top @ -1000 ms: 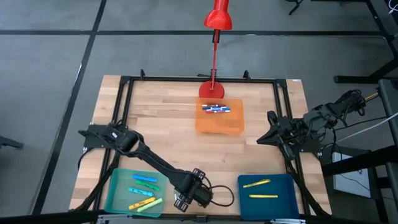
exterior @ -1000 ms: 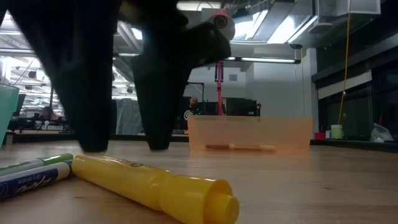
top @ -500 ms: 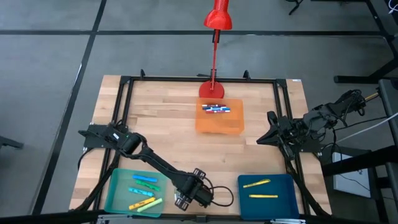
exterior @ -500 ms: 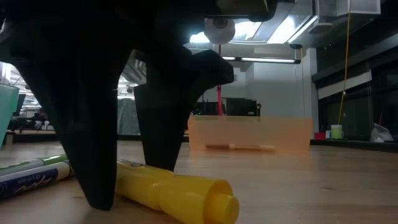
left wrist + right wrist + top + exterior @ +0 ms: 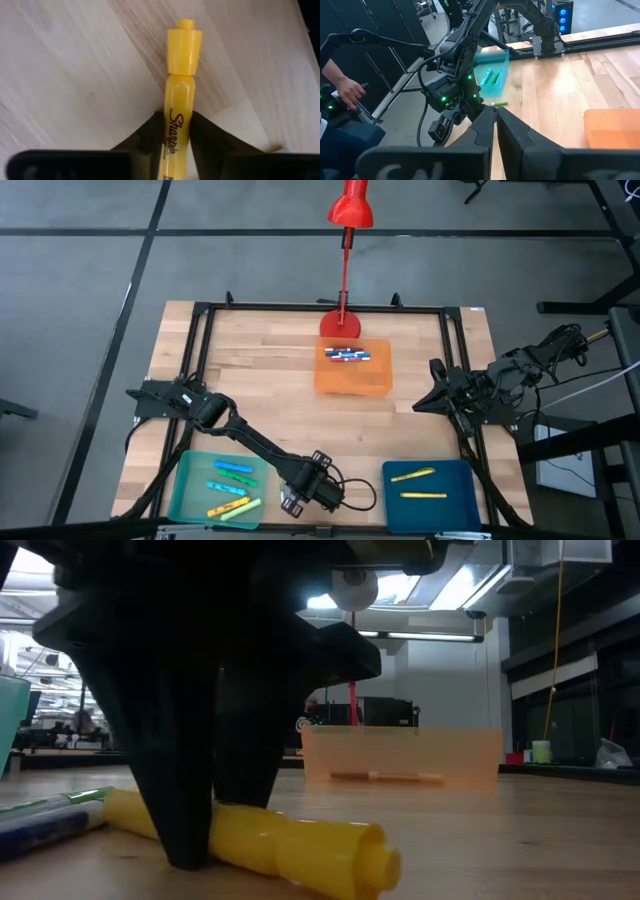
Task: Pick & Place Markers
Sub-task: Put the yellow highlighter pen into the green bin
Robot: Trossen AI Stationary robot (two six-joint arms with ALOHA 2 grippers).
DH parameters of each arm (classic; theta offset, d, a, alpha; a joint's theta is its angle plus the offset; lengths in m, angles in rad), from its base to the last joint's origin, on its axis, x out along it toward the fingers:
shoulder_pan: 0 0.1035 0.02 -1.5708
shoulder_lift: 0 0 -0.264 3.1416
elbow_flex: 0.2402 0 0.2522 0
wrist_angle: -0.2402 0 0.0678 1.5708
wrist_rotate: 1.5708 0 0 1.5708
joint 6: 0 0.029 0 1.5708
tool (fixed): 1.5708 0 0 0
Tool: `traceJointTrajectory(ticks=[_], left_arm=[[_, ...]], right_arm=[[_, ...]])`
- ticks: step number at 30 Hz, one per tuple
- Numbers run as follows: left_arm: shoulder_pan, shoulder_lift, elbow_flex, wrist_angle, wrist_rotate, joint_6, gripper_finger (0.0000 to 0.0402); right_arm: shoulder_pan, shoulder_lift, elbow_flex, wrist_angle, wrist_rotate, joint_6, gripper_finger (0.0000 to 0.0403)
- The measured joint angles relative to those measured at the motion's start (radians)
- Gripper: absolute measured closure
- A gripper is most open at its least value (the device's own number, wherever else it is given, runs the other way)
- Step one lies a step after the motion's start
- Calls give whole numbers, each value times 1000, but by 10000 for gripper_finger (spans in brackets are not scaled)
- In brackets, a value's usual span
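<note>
Marker, yellow, lies on the table between the left tool's fingers, clamped.

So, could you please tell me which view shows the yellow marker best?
The left wrist view: the yellow marker fills it, between the left gripper's fingers. The low view shows it partly hidden; the others don't show it.

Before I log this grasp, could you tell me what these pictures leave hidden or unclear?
- High view: the left gripper hides the yellow marker under the arm.
- Left wrist view: the marker's rear end is cut off by the picture's edge, between the fingers.
- Low view: the green marker is partly cut off at the edge.
- High view: the markers' colours in the orange tray are too small to sort.
</note>
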Motion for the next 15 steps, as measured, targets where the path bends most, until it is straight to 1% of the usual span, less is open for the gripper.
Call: traceJointTrajectory(ticks=[3,10,15], left_arm=[[0,0,0,0,3,0,344],[9,1,1,-1,14,0,345],[20,9,46,-42,0,0,345]], right_arm=[[0,0,0,0,0,0,379],[0,0,0,0,0,0,379],[0,0,0,0,0,0,379]])
